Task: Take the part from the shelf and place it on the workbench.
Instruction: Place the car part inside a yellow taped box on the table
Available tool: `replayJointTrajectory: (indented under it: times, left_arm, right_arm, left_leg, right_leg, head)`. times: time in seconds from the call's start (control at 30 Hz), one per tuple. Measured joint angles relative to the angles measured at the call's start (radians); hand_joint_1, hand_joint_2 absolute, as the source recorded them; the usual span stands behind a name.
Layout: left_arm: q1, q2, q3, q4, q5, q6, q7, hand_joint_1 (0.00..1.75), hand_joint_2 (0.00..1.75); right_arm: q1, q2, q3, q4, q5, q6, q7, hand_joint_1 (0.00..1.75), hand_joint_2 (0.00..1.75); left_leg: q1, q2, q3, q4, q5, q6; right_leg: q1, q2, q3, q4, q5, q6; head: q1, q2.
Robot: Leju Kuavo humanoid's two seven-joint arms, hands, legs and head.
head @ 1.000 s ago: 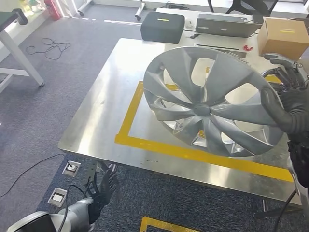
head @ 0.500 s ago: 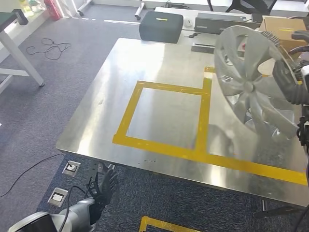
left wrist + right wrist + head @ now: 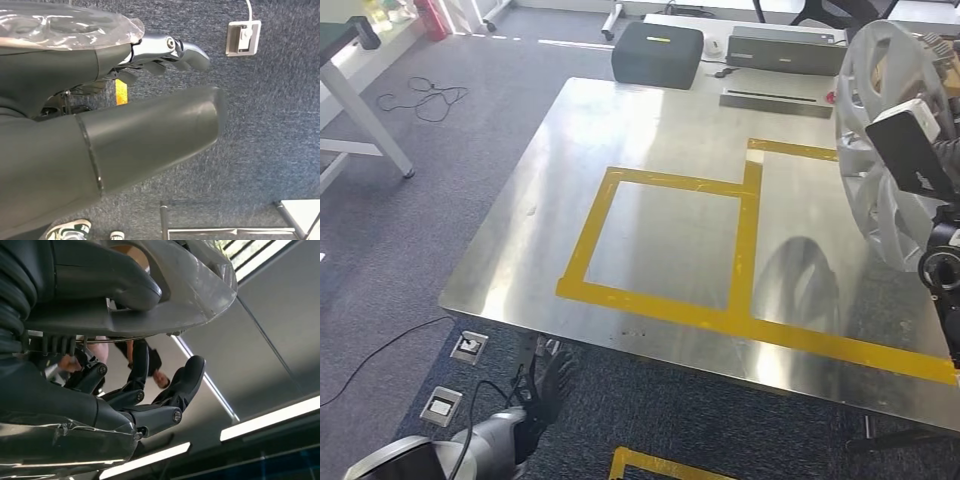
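Note:
The part is a silver wheel cover point(image 3: 869, 110) with curved spokes. It stands on edge in the air above the right side of the metal workbench point(image 3: 546, 200). My right arm point(image 3: 912, 155) rises in front of it. Close up, my right hand point(image 3: 113, 355) grips the cover's rim point(image 3: 188, 295), thumb point(image 3: 113, 285) on one face and dark fingers point(image 3: 170, 395) on the other. My left hand point(image 3: 546, 385) hangs below the workbench's near edge, fingers apart and holding nothing; its thumb point(image 3: 151, 135) and fingers point(image 3: 170, 50) show over carpet.
Yellow tape point(image 3: 588, 240) marks a square and lines on the workbench. A dark case point(image 3: 656, 55) and a grey flat device point(image 3: 784, 48) lie at its far edge. Floor sockets point(image 3: 467, 347) and cables sit on the carpet. A person point(image 3: 147, 360) stands beyond my right hand.
The wheel cover has swung from lying tilted over the taped square to standing on edge high at the right, carried by my right hand. My left hand has hardly moved.

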Motion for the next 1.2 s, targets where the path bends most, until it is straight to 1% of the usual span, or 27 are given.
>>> replayJointTrajectory:
  times: [0.07,0.1,0.27,0.4,0.5,0.63,0.77,0.87,1.03,1.13,1.17,1.2]
  left_arm:
    - [-0.001,-0.006,-0.007,0.000,-0.001,0.004,0.003,0.00,0.00]
    - [-0.001,-0.008,-0.010,0.000,-0.001,0.006,0.004,0.00,0.00]
    - [-0.002,-0.014,-0.012,0.000,0.004,0.005,0.004,0.00,0.00]
    - [-0.002,-0.014,-0.013,0.000,0.004,0.003,0.002,0.00,0.00]
    - [-0.003,-0.014,-0.013,0.000,0.004,0.004,0.002,0.00,0.00]
    - [-0.003,-0.014,-0.013,0.000,0.010,0.004,-0.001,0.00,0.00]
    - [-0.003,-0.012,-0.013,0.000,0.016,0.004,-0.006,0.00,0.00]
    - [-0.003,-0.010,-0.016,0.000,0.019,0.004,-0.008,0.00,0.00]
    - [-0.002,-0.005,-0.021,0.000,0.022,0.003,-0.008,0.00,0.00]
    - [-0.002,-0.002,-0.025,0.000,0.022,0.003,-0.009,0.00,1.31]
    - [-0.002,-0.001,-0.026,0.000,0.022,0.003,-0.011,0.00,1.31]
    - [-0.002,0.000,-0.027,0.000,0.021,0.003,-0.013,0.00,0.87]
  right_arm:
    - [-0.018,0.014,0.015,0.048,0.090,-0.025,-0.005,1.75,1.75]
    - [-0.025,0.023,0.022,0.071,0.118,-0.021,-0.013,1.75,1.75]
    - [-0.015,0.081,0.069,0.189,0.155,0.095,-0.063,1.75,1.75]
    - [0.007,0.132,0.107,0.278,0.186,0.100,-0.076,1.75,1.75]
    - [0.006,0.156,0.130,0.334,0.186,0.110,-0.078,1.75,1.75]
    - [0.002,0.177,0.164,0.399,0.233,0.147,-0.048,1.75,1.75]
    - [0.002,0.191,0.203,0.463,0.322,0.150,0.006,1.75,1.75]
    - [-0.007,0.196,0.237,0.517,0.379,0.175,0.042,1.75,1.75]
    - [-0.007,0.197,0.262,0.569,0.417,0.222,0.062,1.75,1.75]
    - [-0.008,0.197,0.269,0.592,0.423,0.265,0.083,0.44,1.75]
    - [-0.008,0.197,0.271,0.599,0.423,0.284,0.091,0.00,1.75]
    - [-0.009,0.197,0.271,0.604,0.421,0.301,0.098,0.00,1.75]
  left_leg:
    - [0.000,-0.001,0.000,0.000,0.000,0.000]
    - [0.000,-0.001,0.000,0.000,0.000,0.000]
    - [0.001,-0.002,0.001,0.000,0.000,-0.001]
    - [0.001,-0.002,0.001,0.000,0.000,-0.001]
    - [0.002,-0.003,0.001,0.000,0.000,-0.001]
    - [0.001,-0.003,0.002,0.000,-0.001,-0.001]
    - [0.001,-0.003,0.002,0.000,-0.001,-0.001]
    - [0.001,-0.003,0.002,0.001,-0.001,-0.001]
    - [0.000,-0.003,0.002,0.001,-0.001,-0.001]
    - [0.000,-0.003,0.002,0.001,-0.001,-0.001]
    - [0.000,-0.003,0.002,0.001,-0.001,-0.001]
    - [0.000,-0.003,0.002,0.001,-0.001,-0.001]
  right_leg:
    - [0.000,-0.001,0.000,0.000,0.000,0.000]
    - [0.000,-0.001,0.001,0.000,0.000,0.000]
    - [0.001,-0.002,0.002,0.000,-0.001,0.000]
    - [0.001,-0.002,0.002,0.000,-0.001,0.000]
    - [0.002,-0.003,0.002,0.000,-0.002,-0.001]
    - [0.001,-0.003,0.003,0.000,-0.003,-0.002]
    - [0.000,-0.003,0.003,0.000,-0.003,-0.001]
    - [0.000,-0.003,0.003,0.000,-0.003,-0.001]
    - [0.000,-0.003,0.003,0.000,-0.003,-0.001]
    - [0.000,-0.003,0.003,0.000,-0.003,-0.001]
    - [-0.001,-0.003,0.003,0.000,-0.003,-0.001]
    - [-0.001,-0.003,0.003,0.000,-0.003,-0.001]
  head:
    - [0.000,0.000]
    - [0.000,0.000]
    - [0.000,0.000]
    - [-0.001,0.000]
    - [-0.001,0.000]
    - [0.000,0.000]
    - [0.000,0.000]
    - [0.000,0.000]
    - [0.000,0.000]
    - [-0.001,0.000]
    - [-0.001,0.000]
    - [-0.001,0.000]
